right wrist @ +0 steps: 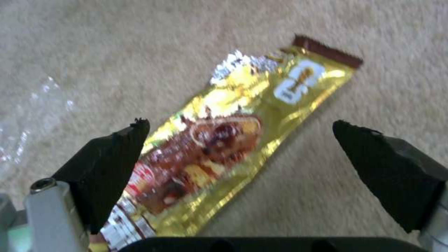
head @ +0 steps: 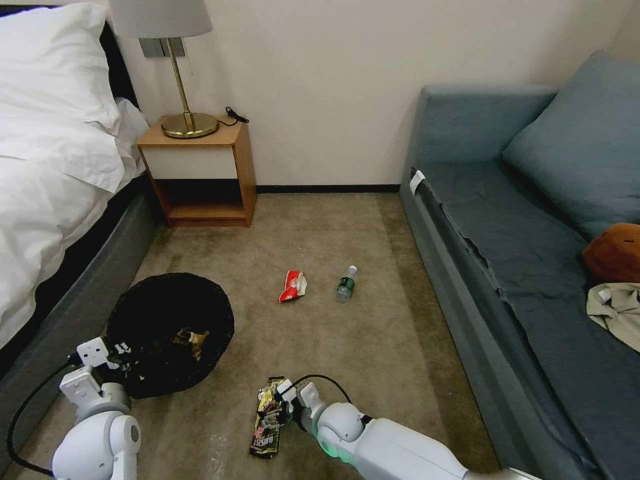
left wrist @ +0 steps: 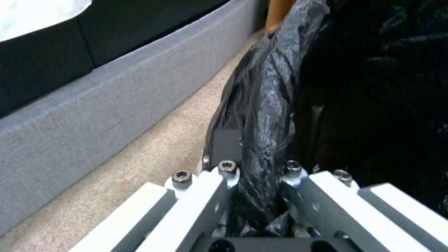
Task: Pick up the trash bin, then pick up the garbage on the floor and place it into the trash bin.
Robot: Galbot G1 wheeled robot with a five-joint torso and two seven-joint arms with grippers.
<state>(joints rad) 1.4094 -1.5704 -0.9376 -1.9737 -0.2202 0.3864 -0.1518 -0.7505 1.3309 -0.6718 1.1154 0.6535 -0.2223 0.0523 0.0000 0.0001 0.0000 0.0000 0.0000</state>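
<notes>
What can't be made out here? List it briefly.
- Round bin lined with crinkly black plastic bag: head view, its outer wall is hidden behind its own rim.
- Litter inside bin: too dark to identify.
- Long yellow-brown snack wrapper: head view, right gripper covers its middle.
- Small clear bottle: label too small to read.

One trash bin point(head: 170, 333) stands on the floor point(head: 373, 347), lined with one black bag point(left wrist: 266, 105). Four pieces of garbage lie loose on the carpet: one crumpled red-white wrapper point(head: 293, 285), one small clear bottle point(head: 346, 283), one clear crinkled plastic piece and one long yellow-brown snack wrapper point(head: 267, 417). One more brownish piece point(head: 191, 340) sits inside the bin, making five in all. Two grippers are in view, the left gripper point(head: 113, 352) and the right gripper point(head: 279, 407). Furniture counts one bed point(head: 47, 173), one nightstand point(head: 200, 170), one lamp point(head: 175, 67) and one sofa point(head: 533, 253)
</notes>
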